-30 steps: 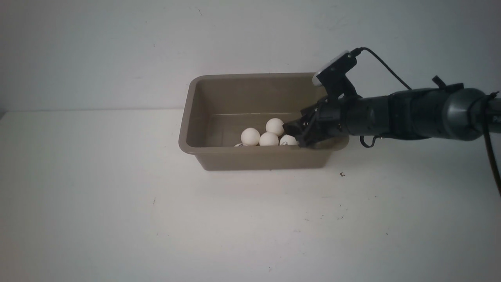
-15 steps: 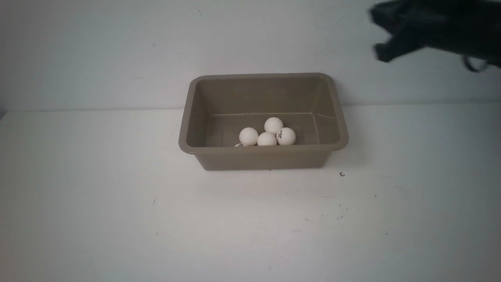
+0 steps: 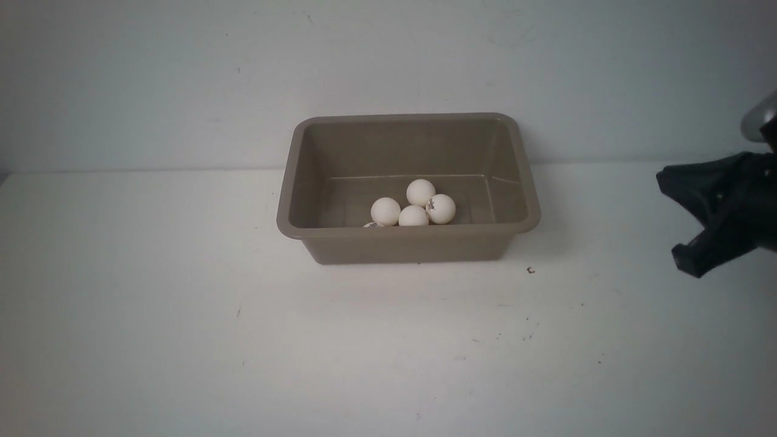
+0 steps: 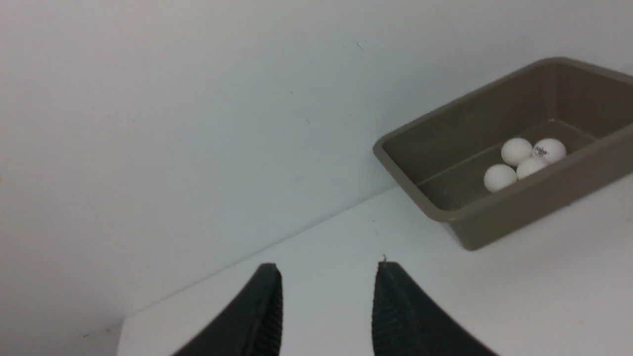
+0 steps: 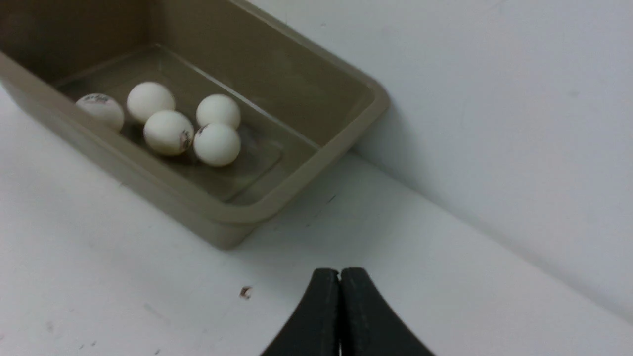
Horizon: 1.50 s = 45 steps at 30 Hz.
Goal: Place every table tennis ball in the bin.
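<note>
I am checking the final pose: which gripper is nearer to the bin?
Right, by wrist views. The right gripper, shut, sits beside the bin's end; the left gripper, open, sees it smaller.

A bare test bench: plain white table (image 3: 243,340) against blank wall (image 3: 182,73).

The bin (image 3: 408,243) sits at the back of the counter (image 3: 182,340), right up against the wall (image 3: 152,79). All five table tennis balls (image 3: 413,215) are in it — bunched near its front wall. Right hand (image 3: 680,224) is off at 3 o'clock of the bin, well apart.
</note>
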### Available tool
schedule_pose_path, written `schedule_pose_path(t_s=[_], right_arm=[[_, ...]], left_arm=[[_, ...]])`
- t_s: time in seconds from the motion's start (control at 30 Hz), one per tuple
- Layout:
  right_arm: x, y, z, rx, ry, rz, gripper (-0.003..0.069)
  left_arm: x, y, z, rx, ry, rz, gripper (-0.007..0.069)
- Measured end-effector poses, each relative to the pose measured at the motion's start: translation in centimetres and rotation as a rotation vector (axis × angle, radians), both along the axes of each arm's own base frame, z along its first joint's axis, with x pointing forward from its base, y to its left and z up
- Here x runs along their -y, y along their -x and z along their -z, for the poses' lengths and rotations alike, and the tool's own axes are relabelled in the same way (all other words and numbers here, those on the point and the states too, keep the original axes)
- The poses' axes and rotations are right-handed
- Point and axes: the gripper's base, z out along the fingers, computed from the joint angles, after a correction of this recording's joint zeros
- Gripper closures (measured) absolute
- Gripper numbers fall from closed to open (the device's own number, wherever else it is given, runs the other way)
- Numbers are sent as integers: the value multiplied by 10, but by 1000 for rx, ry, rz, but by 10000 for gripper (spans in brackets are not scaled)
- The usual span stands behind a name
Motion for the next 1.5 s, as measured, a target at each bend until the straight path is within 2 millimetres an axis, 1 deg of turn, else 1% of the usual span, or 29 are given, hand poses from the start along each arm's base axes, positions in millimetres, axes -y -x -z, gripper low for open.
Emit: schedule_pose_path(t_s=[0.07,0.2,0.27,0.33,0.4,0.5,0.67,0.87,1.2,1.27,1.37,1.43,1.5], right_arm=[[1,12,10,-34,-7,21,671],[6,46,43,-146,-37,105,671],[7,56,50,-169,-51,122,671],[7,63,51,-168,-59,131,671],[8,64,50,-159,-60,140,671],[8,64,50,-165,-74,155,671],[7,66,52,-194,-140,173,670],[2,67,50,-218,-228,154,669],[1,67,50,-221,-239,146,669],[1,67,50,-221,-240,145,669],[1,67,50,-221,-240,145,669],[1,67,50,-221,-240,145,669],[1,67,50,-221,-240,145,669]], left_arm=[[3,-5,11,-2,26,9,388],[8,-12,25,37,79,30,388],[11,-16,34,64,109,45,388],[12,-18,41,71,131,53,388],[14,-20,51,80,140,65,388],[15,-22,58,85,152,73,388],[16,-22,58,104,166,80,388],[17,-22,55,133,174,88,388],[17,-22,55,133,174,87,388],[15,-21,56,144,164,63,388],[5,-17,57,199,100,-57,388],[-3,-9,59,260,46,-159,388],[-7,-3,66,296,32,-229,388]])
